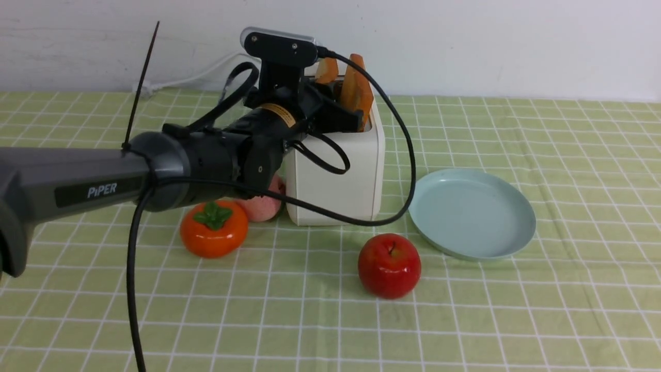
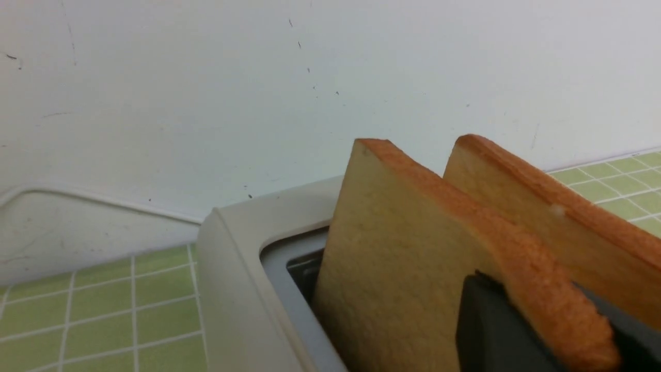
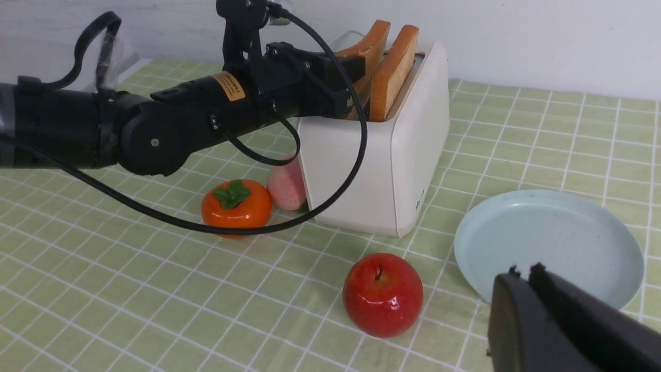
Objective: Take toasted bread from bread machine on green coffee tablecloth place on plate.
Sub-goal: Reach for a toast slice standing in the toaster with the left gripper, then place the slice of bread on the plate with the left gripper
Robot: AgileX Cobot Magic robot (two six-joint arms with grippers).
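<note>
The left gripper has its jaws pinched on one toasted bread slice. That slice stands in the bread machine next to the other slice (both poke out the top). The blue plate sits near it on the green tablecloth. The right gripper has its jaws close together, holding nothing.

The left arm reaches forward and toward the middle, almost level, and its black wrist is bent a little upward. The left tool is closed on one slice of toasted bread, with its dark fingers one on each face. Of the right arm only the right tool is seen. Its two fingers are pressed nearly together and hold nothing.
</note>
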